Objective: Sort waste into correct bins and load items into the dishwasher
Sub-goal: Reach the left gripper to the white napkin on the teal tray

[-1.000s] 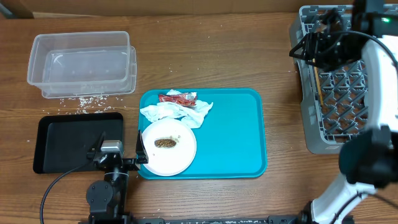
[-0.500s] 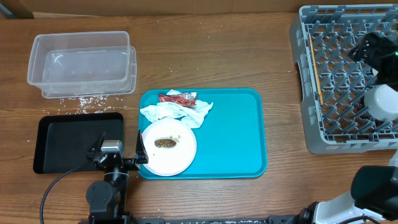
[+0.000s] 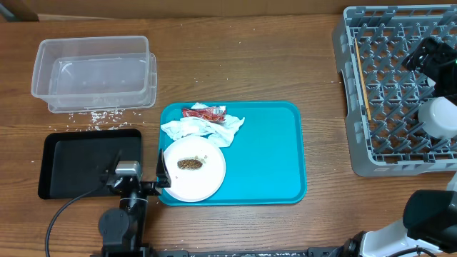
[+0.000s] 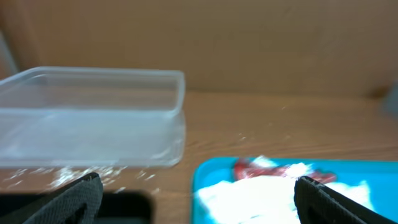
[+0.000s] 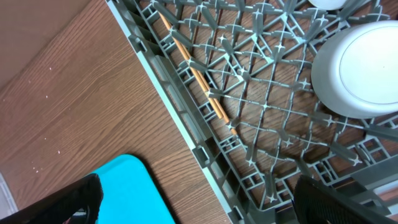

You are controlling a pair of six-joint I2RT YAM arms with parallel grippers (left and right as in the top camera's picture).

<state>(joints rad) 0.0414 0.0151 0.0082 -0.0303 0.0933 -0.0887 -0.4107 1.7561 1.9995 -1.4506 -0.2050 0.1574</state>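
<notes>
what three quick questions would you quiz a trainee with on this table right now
1. True or false: the chopsticks lie inside the dish rack.
2. What sits on the white plate? A) a banana peel B) a brown food scrap C) a tea bag
3. Short answer: what colour is the tray under the plate?

Key: 1 true; 2 B; 3 turquoise.
</notes>
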